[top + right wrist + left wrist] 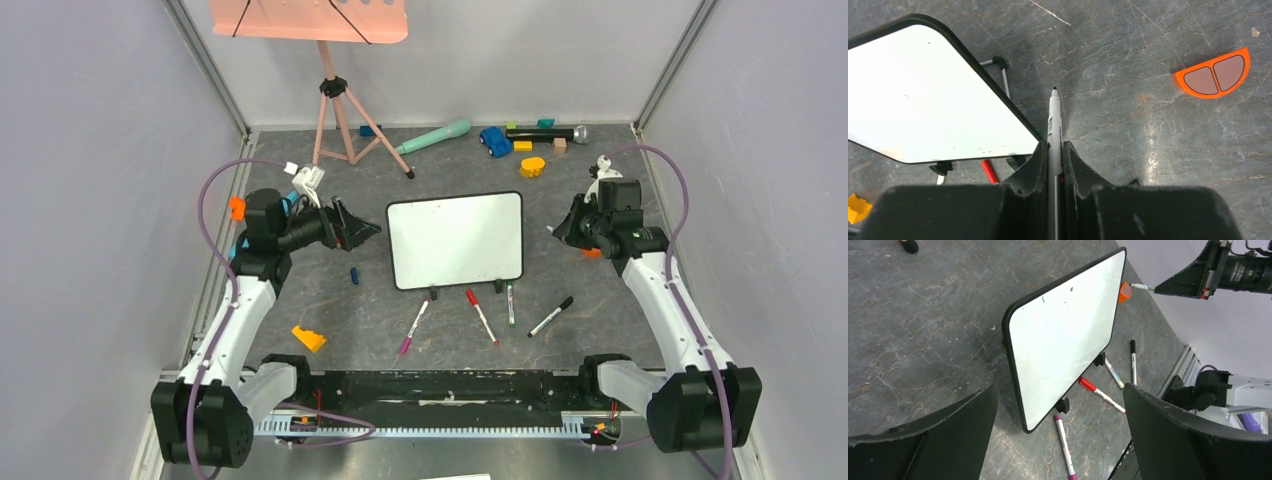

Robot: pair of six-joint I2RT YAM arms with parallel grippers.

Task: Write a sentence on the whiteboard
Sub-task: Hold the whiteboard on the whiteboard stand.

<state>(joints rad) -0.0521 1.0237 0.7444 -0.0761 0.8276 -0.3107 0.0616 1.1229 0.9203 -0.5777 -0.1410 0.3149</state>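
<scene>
One blank whiteboard [455,240] stands propped on its feet mid-table [620,330], the right gripper [1054,147] beside it clamped on a marker [1054,117], tip forward, seemingly ready to write, the left gripper [358,225] opposite, jaws wide apart, empty.
</scene>
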